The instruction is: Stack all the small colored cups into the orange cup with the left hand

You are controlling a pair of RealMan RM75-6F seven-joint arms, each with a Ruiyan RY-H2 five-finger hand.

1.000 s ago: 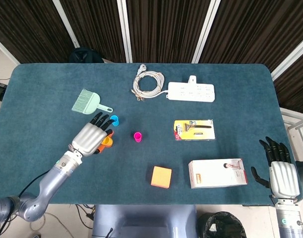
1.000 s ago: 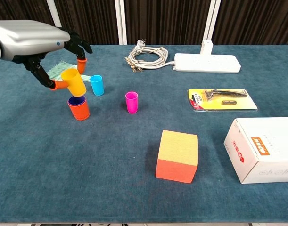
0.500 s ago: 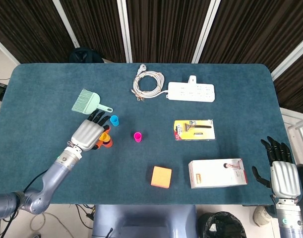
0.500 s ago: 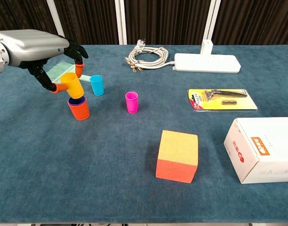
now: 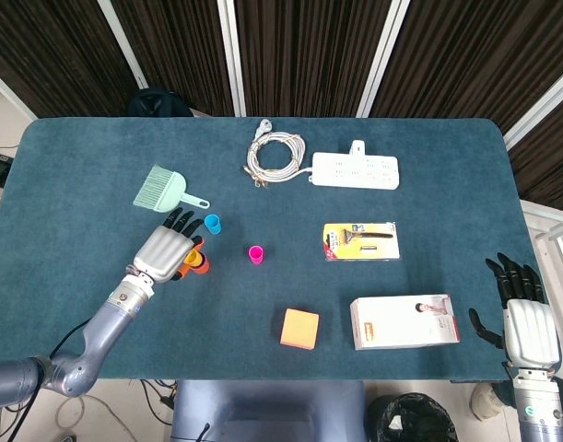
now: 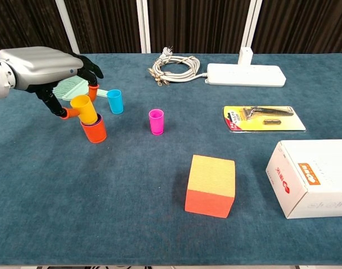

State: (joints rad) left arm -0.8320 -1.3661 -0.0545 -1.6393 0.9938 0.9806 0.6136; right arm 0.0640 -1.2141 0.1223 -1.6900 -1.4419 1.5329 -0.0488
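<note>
Chest view | left hand (image 6: pixel 45 67) fingers grip yellow cup (image 6: pixel 84 109) tilted in orange cup (image 6: pixel 94 129)

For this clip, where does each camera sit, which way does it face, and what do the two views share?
Head view: high above the near table edge, looking steeply down on the whole table; shows the left hand with its forearm, and the right hand.
Chest view: low at the near edge, looking across the tabletop toward the dark curtains; shows only the left hand.
Shared: left hand, yellow cup, orange cup.
</note>
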